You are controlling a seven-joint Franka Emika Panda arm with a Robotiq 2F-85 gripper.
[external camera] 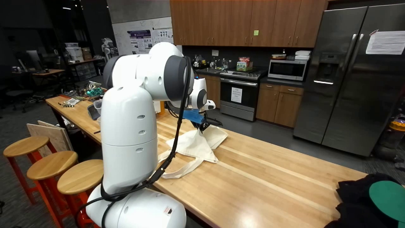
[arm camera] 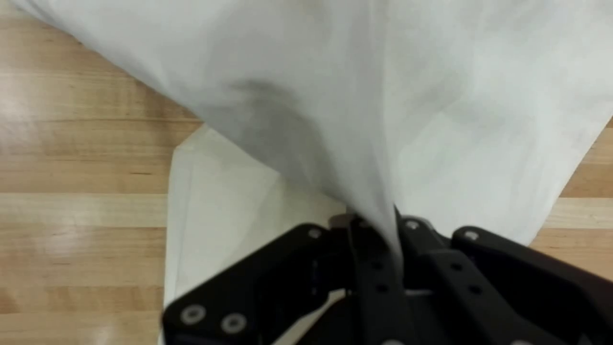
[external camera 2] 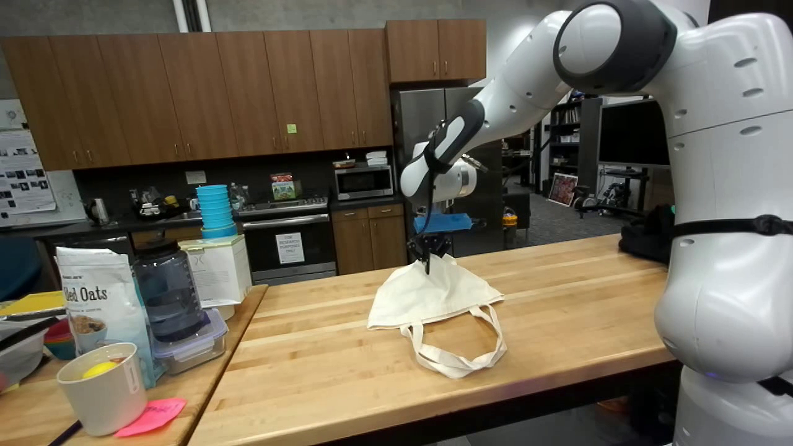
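- Wrist view: your end effector [arm camera: 380, 227] pinches a fold of a cream cloth bag [arm camera: 306, 86], its fingers pressed together on the fabric, which rises in a ridge between them.
- The bag lies on the table [external camera 2: 297, 384] in both exterior views, its body rising to a peak beneath your end effector; in an exterior view its straps [external camera 2: 455, 370] loop toward the near edge.
- Behind the table, a printed sheet [external camera 2: 290, 248] on the oven [external camera 2: 316, 240] reads "FOR RESEARCH PURPOSES ONLY"; on the adjoining table [external camera 2: 189, 383], a pouch [external camera 2: 105, 297] shows the word "Oats" in large type, with the smaller line above too fine for you to read.
- Handwriting on a pink note [external camera 2: 152, 416] and print on a page [external camera: 386, 42] fixed to the refrigerator [external camera: 343, 88] are likewise illegible from here.
- By your count: three stools [external camera: 81, 177] beside the table, one microwave [external camera 2: 364, 181], one mug [external camera 2: 102, 393] with something yellow inside, one dark jar [external camera 2: 166, 285], one purple-lidded container [external camera 2: 195, 348], and one yellow-green sticky note [external camera 2: 292, 128] on the upper cabinets [external camera 2: 248, 93].
- A stack of blue containers [external camera 2: 215, 210] stands on a white box [external camera 2: 217, 266] at the adjoining table, the layers too merged to number.
- Your own arm [external camera: 129, 114] hides part of the table in an exterior view, a black cable [external camera: 181, 117] slung across its front; at the table's end sits a dark bundle [external camera: 356, 198] with a round green patch [external camera: 387, 199].
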